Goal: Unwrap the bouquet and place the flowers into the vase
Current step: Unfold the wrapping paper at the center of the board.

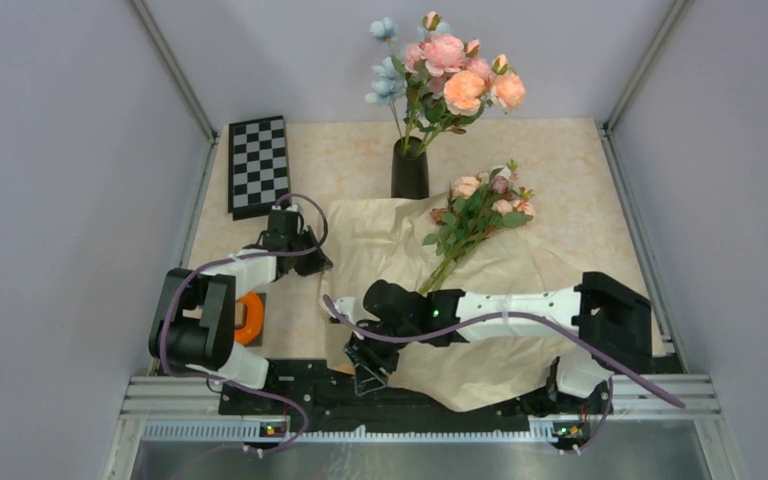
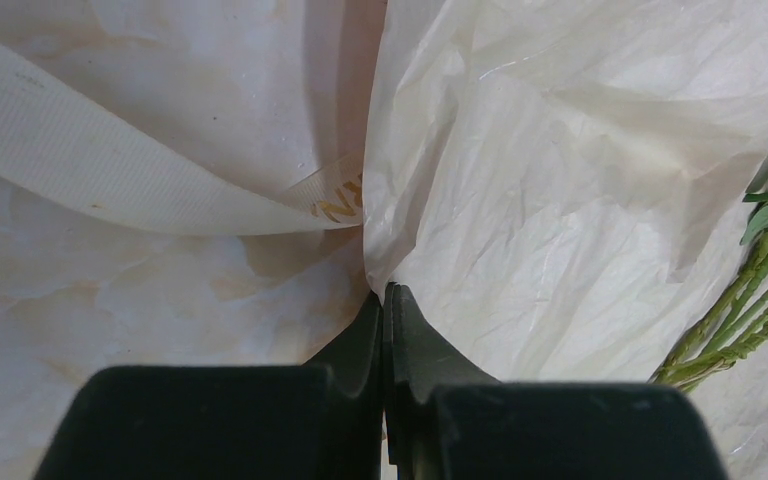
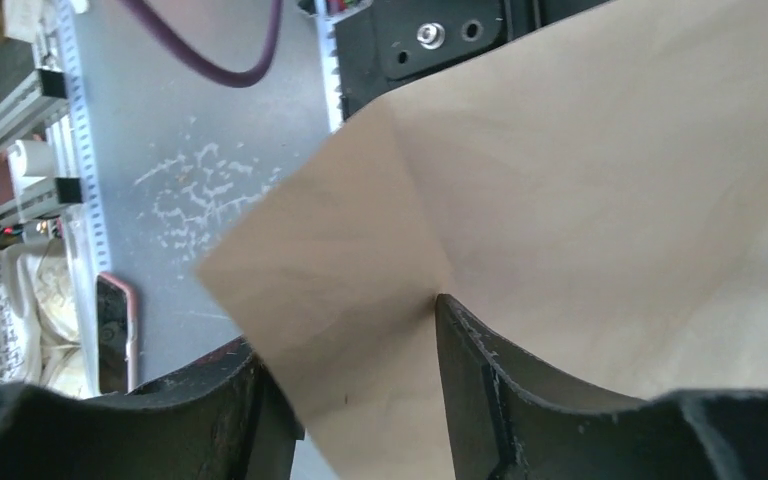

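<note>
Pinching the paper [image 1: 380,235] edge in the shut left gripper [image 2: 384,295], straddling its near corner with the right gripper [image 3: 348,322] (fingers apart, not clamping), with flowers [image 1: 475,212] lying on it near the vase [image 1: 410,175].

- The right arm [image 1: 520,300] lies across the paper [image 1: 380,235]. It hides the bottom ends of the stems [image 1: 443,268] in the top view.
- An orange thing [image 1: 251,318] near the left edge of the table [image 1: 560,160] is half hidden behind the left arm [image 1: 205,315]. I cannot tell what it is.
- In the left wrist view the stems run off the right edge, and a white strap [image 2: 90,170] runs off the left edge.
- The paper's edge slips between the pressed-together tips of the left gripper [image 2: 385,295]. How much is inside is hidden.
- In the right wrist view a flat pink-edged thing [image 3: 115,335] is a phone.
</note>
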Tool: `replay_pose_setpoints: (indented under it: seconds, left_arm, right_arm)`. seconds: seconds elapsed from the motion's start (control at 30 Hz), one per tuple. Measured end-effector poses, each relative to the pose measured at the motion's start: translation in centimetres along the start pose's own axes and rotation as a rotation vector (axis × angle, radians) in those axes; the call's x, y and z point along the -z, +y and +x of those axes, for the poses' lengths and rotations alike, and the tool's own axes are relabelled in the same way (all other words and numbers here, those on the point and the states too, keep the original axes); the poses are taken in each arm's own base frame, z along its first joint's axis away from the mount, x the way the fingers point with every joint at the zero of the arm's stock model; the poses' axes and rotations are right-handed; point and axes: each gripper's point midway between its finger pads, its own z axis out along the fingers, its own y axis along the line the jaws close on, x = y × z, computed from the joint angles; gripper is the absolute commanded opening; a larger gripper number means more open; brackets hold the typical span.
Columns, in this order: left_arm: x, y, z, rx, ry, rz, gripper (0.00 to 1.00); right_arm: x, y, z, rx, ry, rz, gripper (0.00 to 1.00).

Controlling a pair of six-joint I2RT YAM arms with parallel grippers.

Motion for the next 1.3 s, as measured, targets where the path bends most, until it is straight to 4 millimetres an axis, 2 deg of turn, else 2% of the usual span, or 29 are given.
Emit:
replay_pose_setpoints:
  seconds: [0.13, 0.23, 0.37, 0.53, 0.7, 0.77, 0.87, 1.03, 1.1, 1.17, 1.3]
  left_arm:
    - [0.0, -0.1, -0.2, -0.002, -0.008, 0.005, 0.0]
    - [0.0, -0.2, -0.5, -0.005, -0.022, 0.013, 0.0]
    - [0.3, -0.4, -0.7, -0.011, -0.055, 0.033, 0.0]
    - [0.8, -0.7, -1.0, -0.023, -0.098, 0.062, 0.0]
    - [1.4, -0.8, -0.9, -0.029, -0.121, 0.077, 0.0]
    - [1.8, -0.9, -0.9, -0.033, -0.132, 0.084, 0.11]
    - [2.7, -1.5, -1.4, -0.046, -0.164, 0.104, 0.43]
    - [5.3, -2.7, -3.0, -0.074, -0.255, 0.134, 0.8]
    - [6.3, -3.0, -3.4, -0.088, -0.287, 0.14, 0.88]
    - [7.3, -3.1, -3.5, -0.094, -0.304, 0.139, 0.92]
    - [9.3, -3.5, -2.9, -0.113, -0.316, 0.147, 0.93]
  right_arm:
    - [0.7, 1.6, -0.1, 0.014, -0.012, -0.045, 0.54]
    - [0.4, 3.0, 1.0, 0.008, -0.012, -0.086, 0.6]
    - [-1.0, 4.6, 3.8, -0.025, 0.03, -0.129, 0.61]
    - [-3.6, 6.1, 6.8, -0.091, 0.084, -0.172, 0.6]
    - [-4.9, 6.6, 8.5, -0.162, 0.109, -0.176, 0.63]
    - [-5.0, 6.9, 8.5, -0.157, 0.105, -0.164, 0.64]
    - [-4.5, 7.2, 7.7, -0.139, 0.089, -0.124, 0.66]
    - [-1.7, 7.8, 4.1, -0.103, -0.024, -0.035, 0.63]
    - [-0.3, 7.8, 2.3, -0.1, -0.084, 0.005, 0.59]
    - [0.7, 7.2, 1.3, -0.107, -0.128, 0.046, 0.5]
    - [1.8, 4.2, 1.1, -0.154, -0.174, 0.154, 0.41]
